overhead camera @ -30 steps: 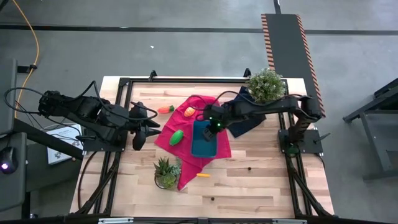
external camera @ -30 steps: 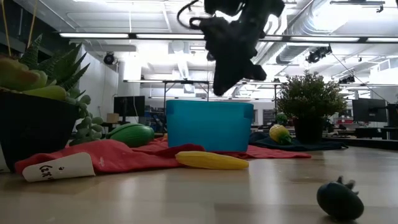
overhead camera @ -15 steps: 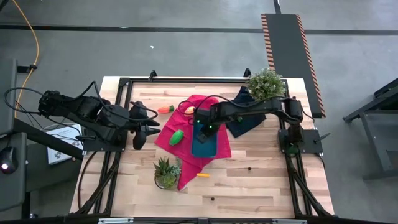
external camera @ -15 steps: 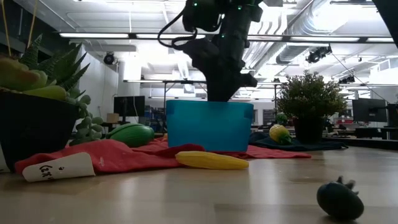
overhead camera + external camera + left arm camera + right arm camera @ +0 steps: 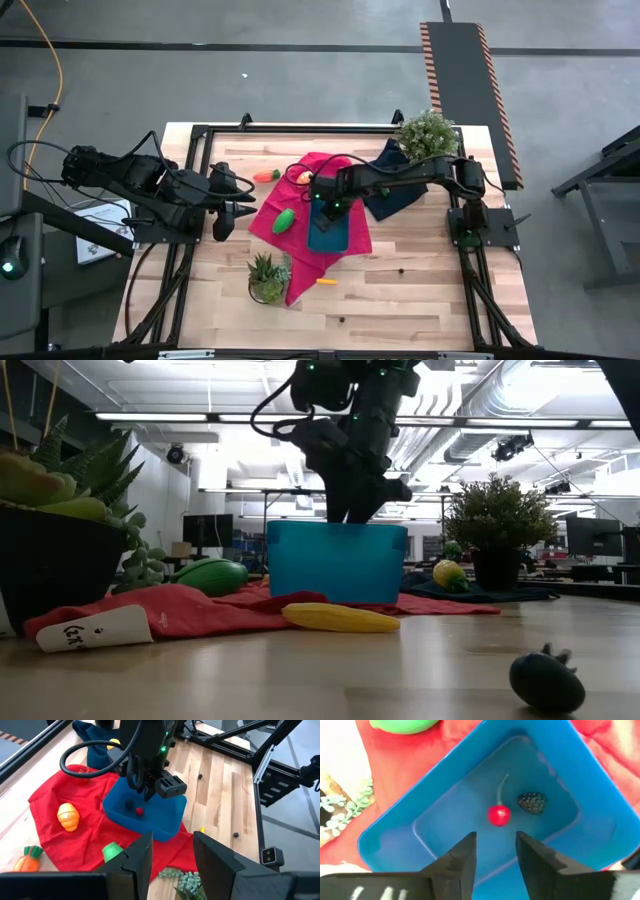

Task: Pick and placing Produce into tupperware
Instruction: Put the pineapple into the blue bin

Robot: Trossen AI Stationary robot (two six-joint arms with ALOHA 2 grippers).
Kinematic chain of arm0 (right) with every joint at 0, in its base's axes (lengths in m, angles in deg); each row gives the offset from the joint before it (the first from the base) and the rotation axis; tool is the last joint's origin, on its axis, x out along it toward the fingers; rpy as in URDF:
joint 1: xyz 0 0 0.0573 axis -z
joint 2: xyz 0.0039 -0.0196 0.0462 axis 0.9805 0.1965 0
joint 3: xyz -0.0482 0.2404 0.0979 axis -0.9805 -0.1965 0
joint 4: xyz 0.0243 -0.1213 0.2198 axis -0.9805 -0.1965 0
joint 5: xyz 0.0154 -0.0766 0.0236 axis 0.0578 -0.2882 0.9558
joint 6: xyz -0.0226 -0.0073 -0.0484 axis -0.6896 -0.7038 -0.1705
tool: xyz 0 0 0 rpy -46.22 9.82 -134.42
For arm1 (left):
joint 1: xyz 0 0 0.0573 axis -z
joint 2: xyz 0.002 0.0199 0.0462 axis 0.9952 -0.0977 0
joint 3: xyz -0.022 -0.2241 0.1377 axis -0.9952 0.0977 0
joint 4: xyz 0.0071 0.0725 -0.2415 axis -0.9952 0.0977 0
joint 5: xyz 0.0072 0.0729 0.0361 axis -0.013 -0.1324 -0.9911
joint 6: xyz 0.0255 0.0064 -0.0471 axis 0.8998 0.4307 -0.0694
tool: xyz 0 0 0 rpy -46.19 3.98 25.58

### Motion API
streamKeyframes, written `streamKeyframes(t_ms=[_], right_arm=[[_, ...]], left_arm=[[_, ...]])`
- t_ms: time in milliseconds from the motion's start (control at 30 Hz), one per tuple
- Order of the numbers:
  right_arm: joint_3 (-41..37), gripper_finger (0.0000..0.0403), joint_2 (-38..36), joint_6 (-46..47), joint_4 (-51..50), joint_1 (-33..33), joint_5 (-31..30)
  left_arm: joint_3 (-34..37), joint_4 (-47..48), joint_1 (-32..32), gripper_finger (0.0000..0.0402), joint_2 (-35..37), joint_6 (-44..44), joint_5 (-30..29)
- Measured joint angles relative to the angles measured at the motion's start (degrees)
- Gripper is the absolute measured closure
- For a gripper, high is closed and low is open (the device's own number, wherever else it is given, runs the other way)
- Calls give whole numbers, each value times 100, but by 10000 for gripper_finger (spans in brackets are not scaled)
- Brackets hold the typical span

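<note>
Landmark: the tub (image 5: 328, 226); everything placed against it.

Table (image 5: 420, 290) bare wood; red cloth (image 5: 270, 215) spread under and around the tub; navy cloth (image 5: 398, 190) beside the tub, toward the right arm's base.

Left arm parked well apart from the tub at the table's left edge; left gripper (image 5: 225, 222) with fingers part-way open, holding nothing.

Right gripper (image 5: 330, 205) hangs directly over the tub, fingers part-way open, nothing between them; wrist view looks straight down into the tub.

Tub: teal, rectangular, upright, open side up; long axis runs from the near table edge to the far one in the high view, tilted slightly.

Inside the tub: a cherry (image 5: 498, 814), stem pointing away from the fingers, and a dark berry (image 5: 531, 802) just beside it, not touching.

Outside the tub, on the red cloth: green piece (image 5: 284, 220) near its left side, long axis slanted; orange piece (image 5: 304, 179) near its far corner; carrot (image 5: 266, 175) further left, off the cloth, lying roughly crosswise. Yellow piece (image 5: 327, 282) on bare wood, near-side of the tub.

Step, judged: a drop into the tub just finished; release looks done. Next move calls for lifting clear of the tub wall, then reaching for a remaining piece; green one looks closest.
</note>
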Motion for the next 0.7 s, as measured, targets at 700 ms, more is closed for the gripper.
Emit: streamKeyframes(t_ms=[700], right_arm=[[-160,252,-1163,2078,-2328,125,-1886]], left_arm=[[0,-6,0,273,0,491,-105]])
